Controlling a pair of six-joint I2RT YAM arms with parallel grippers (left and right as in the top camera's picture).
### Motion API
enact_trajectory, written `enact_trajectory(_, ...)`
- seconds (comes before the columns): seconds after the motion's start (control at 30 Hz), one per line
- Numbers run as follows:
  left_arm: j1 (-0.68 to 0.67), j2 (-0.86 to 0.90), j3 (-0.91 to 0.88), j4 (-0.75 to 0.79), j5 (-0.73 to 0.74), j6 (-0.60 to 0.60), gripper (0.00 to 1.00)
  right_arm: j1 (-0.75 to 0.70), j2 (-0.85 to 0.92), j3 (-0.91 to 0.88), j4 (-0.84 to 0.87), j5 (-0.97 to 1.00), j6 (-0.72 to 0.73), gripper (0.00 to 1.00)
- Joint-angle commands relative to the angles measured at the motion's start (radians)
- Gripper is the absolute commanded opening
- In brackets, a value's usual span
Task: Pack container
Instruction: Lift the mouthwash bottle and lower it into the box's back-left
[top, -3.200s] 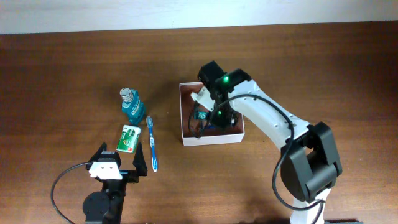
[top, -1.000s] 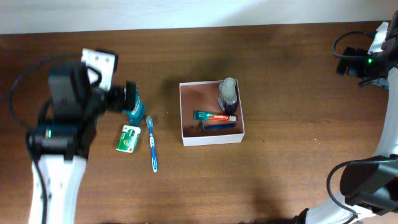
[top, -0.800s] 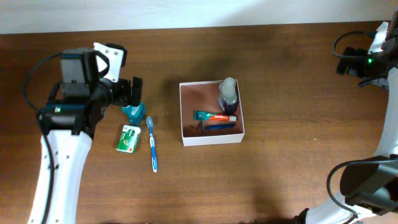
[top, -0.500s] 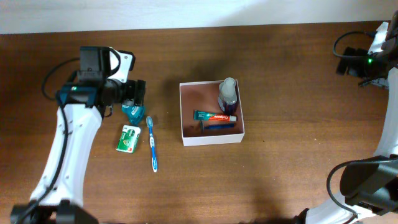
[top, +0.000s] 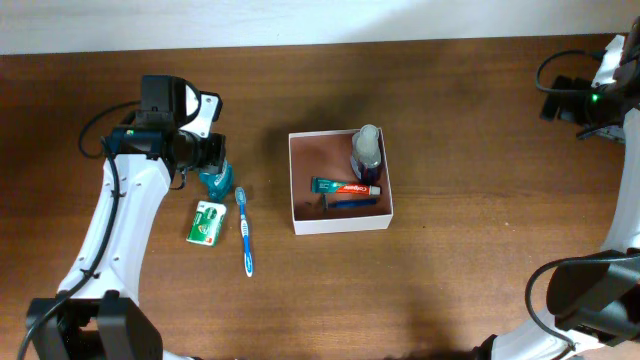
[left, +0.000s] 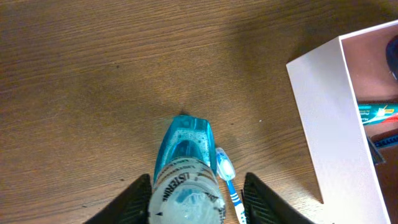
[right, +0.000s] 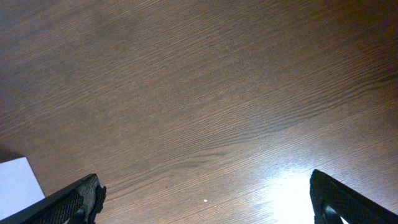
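Nearest on the worktop (top: 450, 290): blue toothbrush (top: 244, 232), with green packet (top: 207, 222) just beside it at 9 o'clock. Farther back, at 12 o'clock of the packet: teal mouthwash bottle (left: 183, 158), standing, straddled by left claw (left: 198, 198), released, not clenched. At 3 o'clock of that bottle, apart: container (top: 340, 222), holding toothpaste (top: 345, 186), grey-capped bottle (top: 366, 150) and blue item (top: 352, 202). Far off at 2 o'clock: right claw (right: 205, 199), released wide over the worktop.

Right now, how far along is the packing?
Done: a toothpaste tube, a dark bottle and a blue item sit in the container. In hand: the left pincer straddles the teal mouthwash bottle, a gap beside one finger, so not clamped. Remaining: that bottle, the green packet and the toothbrush, all on the table.
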Motion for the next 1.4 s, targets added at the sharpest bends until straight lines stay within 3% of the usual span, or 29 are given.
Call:
enact_trajectory(0.0,0.005,0.001,0.018,-0.006,-0.046,0.003,0.33,-0.005,-0.002,0.008,0.002,0.002,0.008,0.98)
enact_trajectory(0.1,0.005,0.001,0.018,-0.008,-0.075,0.003,0.28,-0.002,-0.002,0.008,0.003,0.002,0.008,0.98)
enact_trajectory(0.4,0.005,-0.009,0.069,-0.003,-0.076,0.003,0.25,-0.005,-0.002,0.008,0.002,0.002,0.008,0.98)
enact_trajectory(0.53,0.002,-0.021,0.169,-0.007,-0.076,0.003,0.05,-0.003,-0.002,0.008,0.002,0.002,0.008,0.98)
enact_trajectory(0.77,-0.074,-0.029,0.343,-0.007,-0.044,0.004,0.04,-0.003,-0.002,0.008,0.002,0.002,0.008,0.98)
enact_trajectory(1.1,-0.258,-0.029,0.379,-0.007,0.182,0.238,0.02,-0.003,-0.002,0.008,0.002,0.002,0.008,0.98)
enact_trajectory(1.23,-0.292,-0.028,0.379,-0.008,0.328,0.299,0.01,-0.003,-0.002,0.008,0.002,0.002,0.008,0.98)
enact_trajectory(1.37,-0.301,-0.028,0.378,-0.018,0.356,0.343,0.00,-0.003,-0.002,0.008,0.003,0.002,0.008,0.98)
